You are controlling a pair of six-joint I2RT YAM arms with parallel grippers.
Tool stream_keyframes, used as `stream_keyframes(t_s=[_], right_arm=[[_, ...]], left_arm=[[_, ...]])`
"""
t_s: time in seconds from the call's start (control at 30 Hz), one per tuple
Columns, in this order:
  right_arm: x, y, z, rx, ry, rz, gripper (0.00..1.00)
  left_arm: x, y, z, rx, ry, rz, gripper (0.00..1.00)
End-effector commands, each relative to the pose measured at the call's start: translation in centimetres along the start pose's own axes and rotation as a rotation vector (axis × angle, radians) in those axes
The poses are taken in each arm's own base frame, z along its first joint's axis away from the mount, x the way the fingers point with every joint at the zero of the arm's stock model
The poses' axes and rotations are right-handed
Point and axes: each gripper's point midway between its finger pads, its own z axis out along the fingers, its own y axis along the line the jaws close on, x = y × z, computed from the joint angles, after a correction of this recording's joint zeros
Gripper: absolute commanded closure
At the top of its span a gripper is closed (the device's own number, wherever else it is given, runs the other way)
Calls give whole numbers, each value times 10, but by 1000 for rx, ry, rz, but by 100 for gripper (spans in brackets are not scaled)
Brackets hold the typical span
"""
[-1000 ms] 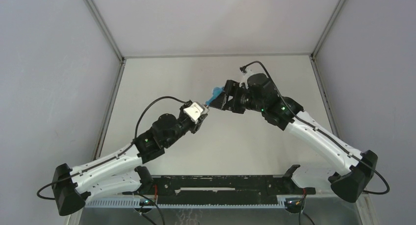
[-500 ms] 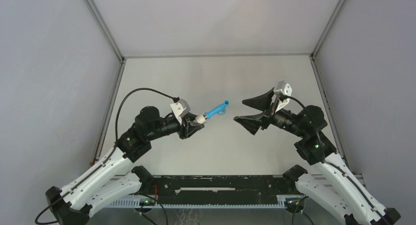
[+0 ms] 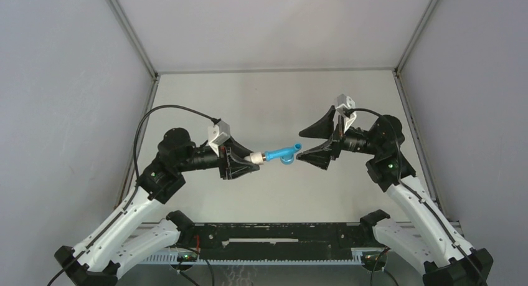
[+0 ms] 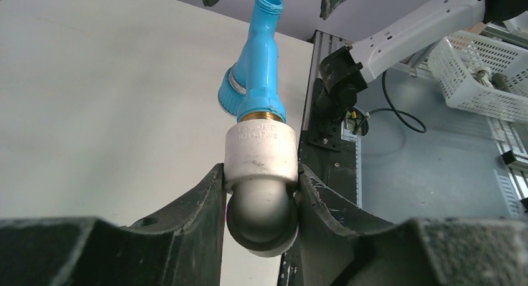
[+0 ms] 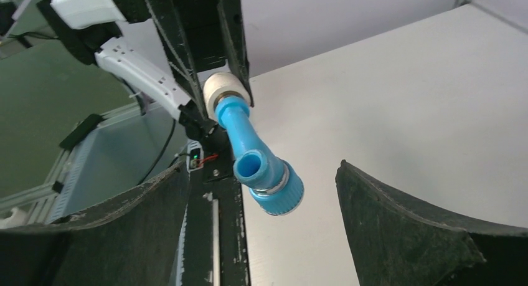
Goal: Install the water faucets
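Note:
The bright-blue faucet [image 3: 281, 154] is screwed into a short white fitting [image 3: 254, 157] and sticks out level, pointing right, above the table. My left gripper [image 3: 249, 159] is shut on the white fitting. In the left wrist view the fitting [image 4: 260, 150] sits between the jaws with the faucet [image 4: 258, 68] rising from it. My right gripper [image 3: 309, 143] is open, and its fingertips flank the faucet's free end without touching. In the right wrist view the faucet [image 5: 261, 164] hangs between the wide-open fingers [image 5: 398, 217], with the fitting [image 5: 219, 90] behind it.
A black rail [image 3: 286, 233] runs along the near table edge between the arm bases. Grey enclosure walls stand left, right and behind. A white wire basket [image 4: 479, 74] sits off the table, seen in the left wrist view.
The left arm has swung the faucet higher and level, pointing right. The open right gripper has moved until its fingertips sit at the faucet's free end.

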Motion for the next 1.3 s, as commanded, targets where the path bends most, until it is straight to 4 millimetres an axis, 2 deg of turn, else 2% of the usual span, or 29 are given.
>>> stream_keyframes(t_s=[0.0, 0.5, 0.7, 0.87, 1.13, 1.2, 1.27], right_arm=[[-16, 27, 0, -124, -4, -61, 7], [9, 41, 31, -246, 35, -95, 17], [14, 40, 36, -283, 52, -61, 29], [18, 36, 38, -272, 64, -41, 30], [21, 43, 40, -324, 79, -19, 68], [22, 45, 39, -337, 85, -16, 80], [22, 46, 39, -339, 88, 0, 98]], left_arm=[[-41, -18, -6, 58, -110, 71, 100], [-40, -24, -5, 90, -105, 53, 100], [-41, -25, -7, 94, -113, 54, 100], [-41, -26, -7, 98, -117, 54, 100], [-42, -27, -8, 100, -124, 57, 100], [-42, -26, -8, 95, -125, 55, 100], [-44, -26, -8, 89, -131, 59, 100]])
